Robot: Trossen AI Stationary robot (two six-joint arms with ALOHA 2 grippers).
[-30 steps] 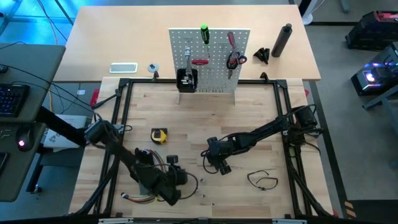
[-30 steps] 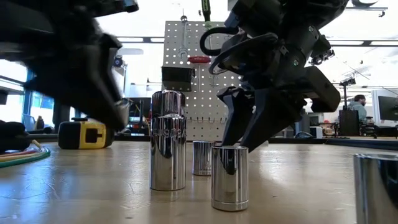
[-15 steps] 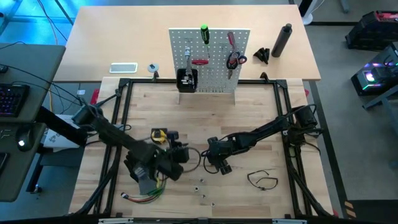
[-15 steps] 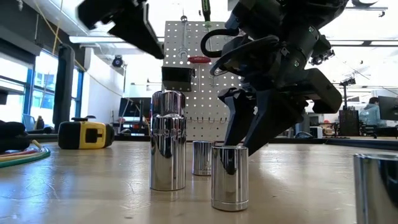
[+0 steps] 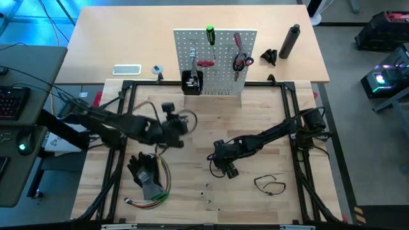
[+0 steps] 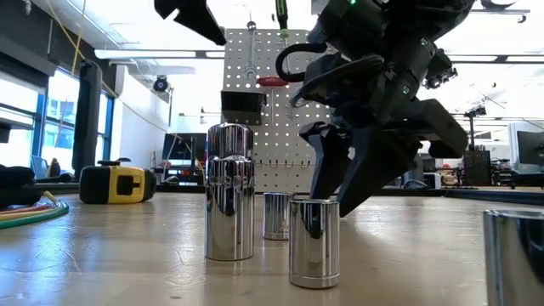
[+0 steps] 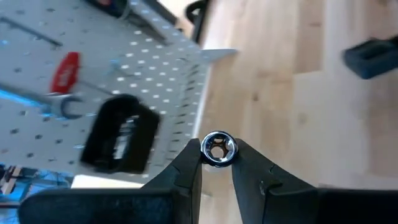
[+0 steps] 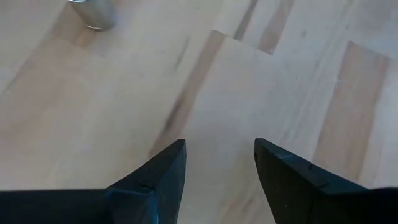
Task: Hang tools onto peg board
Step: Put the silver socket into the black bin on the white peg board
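Left gripper [image 7: 217, 163] pinching a small chrome socket [image 7: 218, 150] end-on, raised mid-table facing the peg board [image 5: 215, 61] (black bin [image 7: 118, 132] likely its target); right gripper [image 8: 219, 158] spread, empty, low over tabletop.

In the high view the left gripper [image 5: 171, 119] is smeared by motion blur at centre left, so the small metal socket [image 7: 218, 149] it holds cannot be made out there. In the low view a chrome socket [image 6: 515, 257] is cut off by the right edge, and the peg board [image 6: 255, 110] is partly hidden behind the right gripper [image 6: 340, 183].
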